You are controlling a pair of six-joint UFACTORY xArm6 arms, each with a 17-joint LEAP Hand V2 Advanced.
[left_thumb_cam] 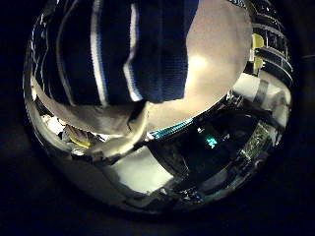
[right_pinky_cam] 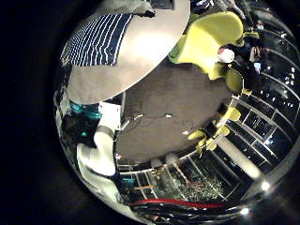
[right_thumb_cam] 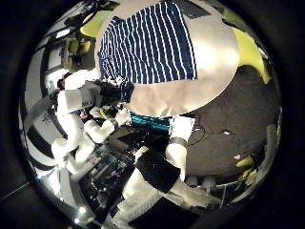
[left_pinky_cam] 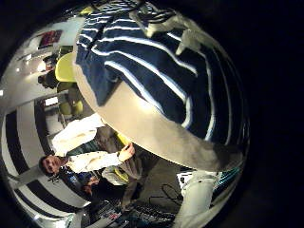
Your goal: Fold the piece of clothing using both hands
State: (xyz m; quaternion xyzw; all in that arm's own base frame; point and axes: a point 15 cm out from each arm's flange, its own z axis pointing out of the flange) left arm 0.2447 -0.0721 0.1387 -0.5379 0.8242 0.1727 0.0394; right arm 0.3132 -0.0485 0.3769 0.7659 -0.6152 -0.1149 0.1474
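A striped piece of clothing (right_thumb_cam: 148,43) lies spread flat on a round table (right_thumb_cam: 205,67) in the right thumb side palm view. The left hand (right_thumb_cam: 112,95) is at the garment's near corner by the table's edge. The left little finger side palm view shows the striped cloth (left_pinky_cam: 152,66) close up on the tabletop (left_pinky_cam: 142,123). In the left thumb side palm view the cloth (left_thumb_cam: 118,49) fills much of the picture, very close to that palm. The right hand is high up and away from the table; its little finger side palm view shows the garment (right_pinky_cam: 98,37) small and far off.
Moulded chairs (right_pinky_cam: 206,37) stand beside the table, on a carpeted floor (right_pinky_cam: 159,103). Another chair (left_pinky_cam: 65,66) stands behind the table's far edge. The table's bare part (right_pinky_cam: 131,52) lies beside the garment.
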